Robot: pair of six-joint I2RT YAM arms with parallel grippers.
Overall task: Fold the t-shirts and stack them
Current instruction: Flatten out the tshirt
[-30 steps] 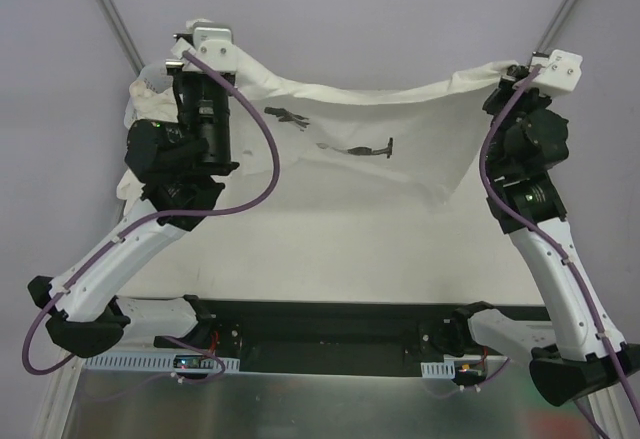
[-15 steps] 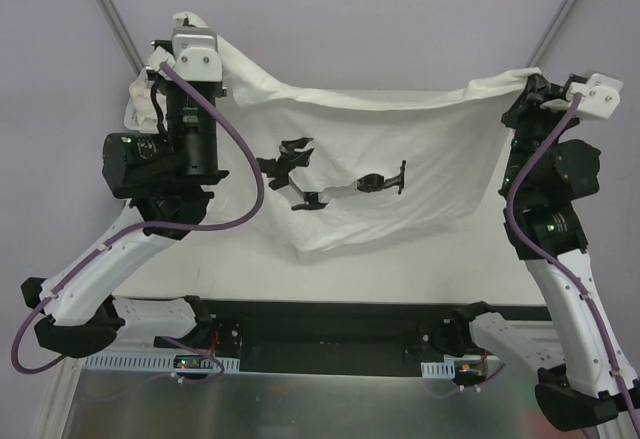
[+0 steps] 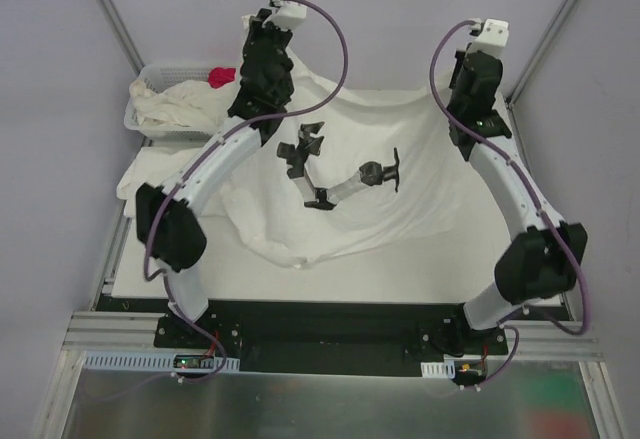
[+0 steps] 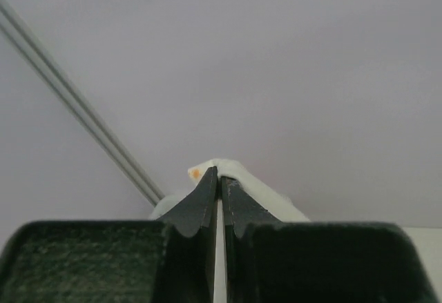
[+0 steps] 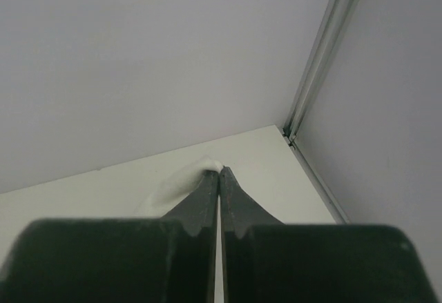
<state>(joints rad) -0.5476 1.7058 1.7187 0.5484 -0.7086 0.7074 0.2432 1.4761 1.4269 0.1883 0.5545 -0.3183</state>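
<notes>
Top external: white t-shirt [image 3: 430, 189] pinched at far corners by shut left gripper [image 4: 219, 177] and right gripper [image 5: 219, 173], draped across bench [image 3: 400, 281].

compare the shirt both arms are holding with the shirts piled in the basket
The held t-shirt is spread wide over the table, pinched at its far edge by the left end effector and right end effector; the basket shirts lie crumpled and untouched. The held t-shirt shows a dark print; the basket shirts show none. Both are whitish cloth, except for a red piece in the basket.
</notes>
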